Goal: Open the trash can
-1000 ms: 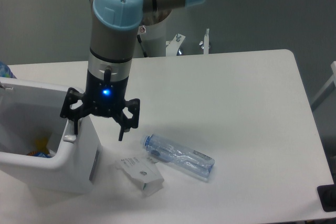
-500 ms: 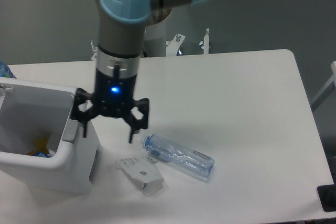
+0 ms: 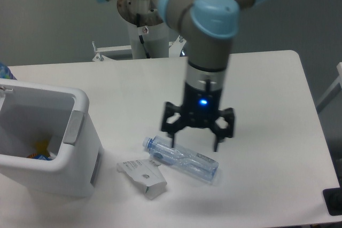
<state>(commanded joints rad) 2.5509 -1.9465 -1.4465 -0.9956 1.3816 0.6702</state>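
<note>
gripper (image 3: 195, 141) with fingers spread wide and empty hovers over a plastic bottle (image 3: 180, 159) at table centre; the trash can (image 3: 51, 148), already standing open, lies well apart to its left.

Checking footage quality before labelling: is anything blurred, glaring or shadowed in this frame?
Fixed camera view: the gripper and the arm above it look slightly motion-blurred; its blue light glows brightly; soft shadows lie under the plastic bottle and beside the trash can; lighting is even.

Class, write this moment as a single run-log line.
gripper: open, empty, above plastic bottle | trash can: lid open | carton: on table, beside bottle
</note>
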